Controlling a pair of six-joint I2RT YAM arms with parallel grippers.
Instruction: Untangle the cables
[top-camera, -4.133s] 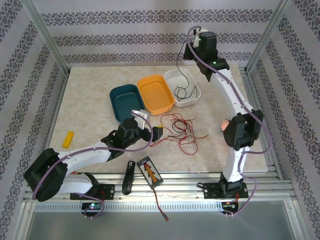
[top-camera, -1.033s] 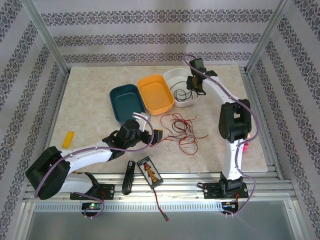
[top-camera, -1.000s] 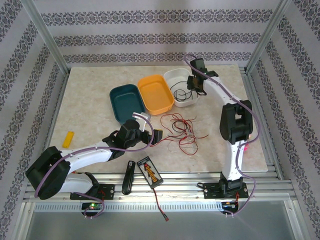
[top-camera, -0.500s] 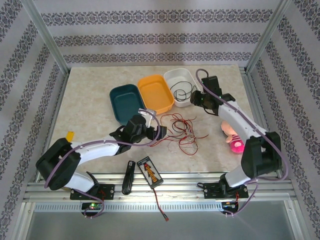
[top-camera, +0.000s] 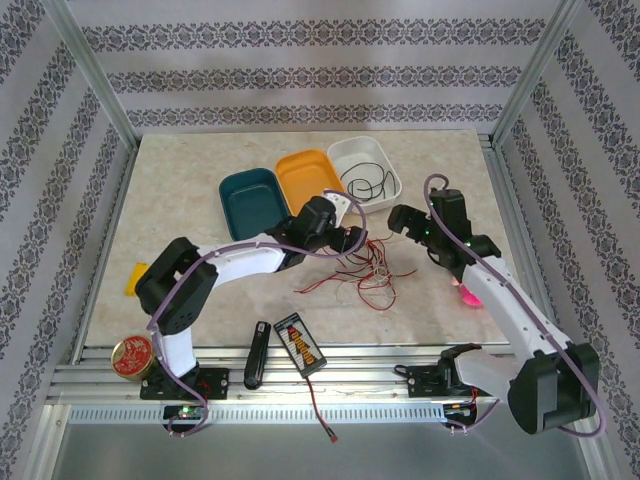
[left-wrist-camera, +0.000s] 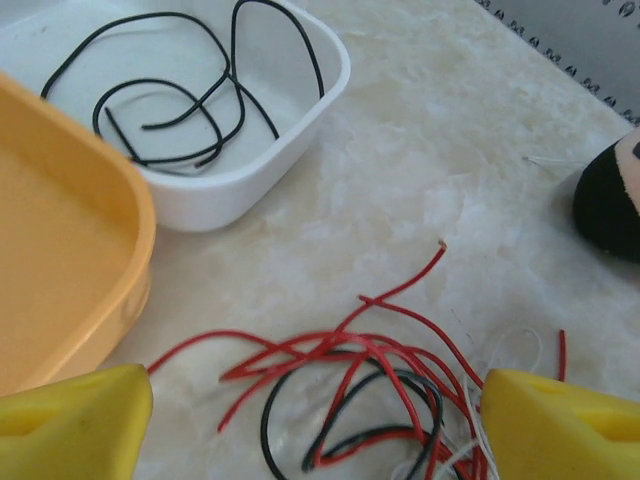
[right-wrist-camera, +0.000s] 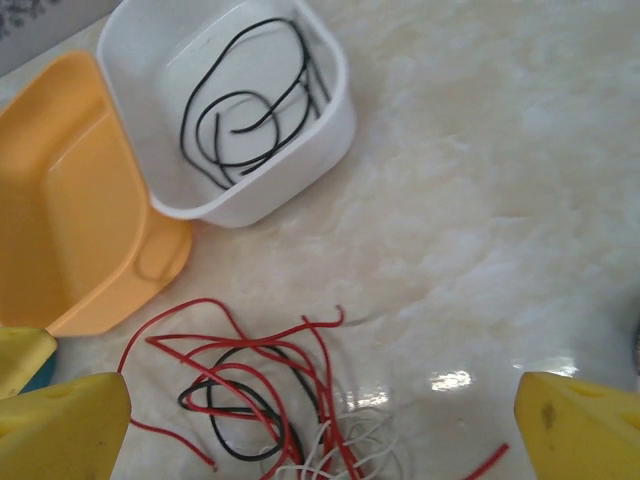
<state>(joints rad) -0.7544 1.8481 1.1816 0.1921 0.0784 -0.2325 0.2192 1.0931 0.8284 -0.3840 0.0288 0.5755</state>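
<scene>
The tangle of cables (top-camera: 363, 262) lies near the middle of the glossy, marble-patterned table (top-camera: 170, 190). It is made of thin red wire in loose open loops, a black wire (left-wrist-camera: 268, 425) curled inside them, and a pale whitish wire (right-wrist-camera: 350, 440) bunched at its 5 o'clock side. One more thin black cable (top-camera: 366, 184) lies apart from these, coiled in the white tray (top-camera: 396, 183), a smooth plastic tub with rounded corners at 12 o'clock from the tangle. The orange tray (top-camera: 310, 185), of the same shape, stands just beside it at 11 o'clock, and the dark teal tray (top-camera: 250, 200) at 10 o'clock. The left gripper (top-camera: 348, 240) hangs over the 10 o'clock edge of the tangle; its yellow, foam-like pads (left-wrist-camera: 70, 420) are spread wide, with wires on the table between them and nothing pinched. The right gripper (top-camera: 398, 218) is at 2 o'clock from the tangle, its yellow pads (right-wrist-camera: 575, 425) also fully apart and holding nothing.
</scene>
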